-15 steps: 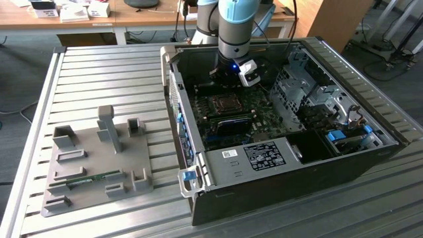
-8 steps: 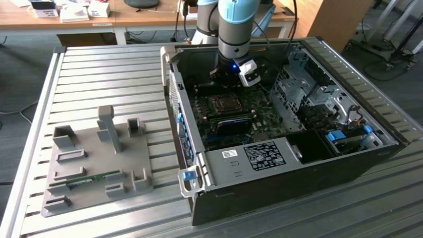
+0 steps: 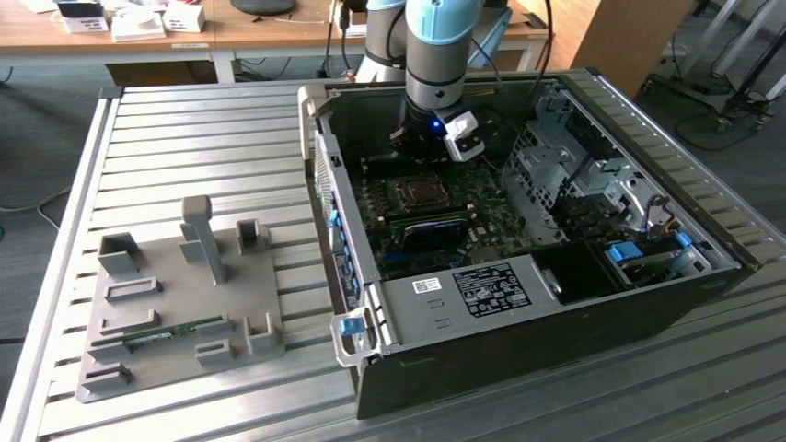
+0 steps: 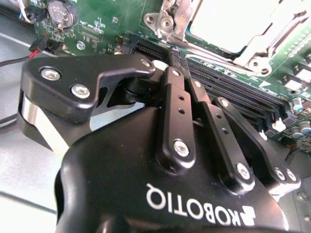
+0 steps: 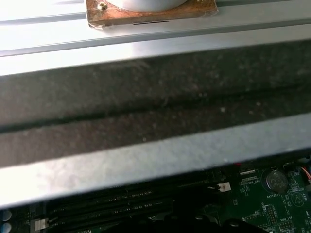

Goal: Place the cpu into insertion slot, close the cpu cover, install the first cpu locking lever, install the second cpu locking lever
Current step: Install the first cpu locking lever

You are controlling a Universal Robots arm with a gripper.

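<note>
Gripper (image 4: 176,52) fingers pressed together, tips beside cpu cover (image 4: 252,43); cpu (image 4: 233,24) seated near motherboard centre; cover thin, stiff, springy; press frame edge

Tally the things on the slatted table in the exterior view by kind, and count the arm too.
Open computer case: 1
Grey fixture tray: 1
Green circuit strip in the tray: 1
Robot arm: 1
Total: 4
</note>
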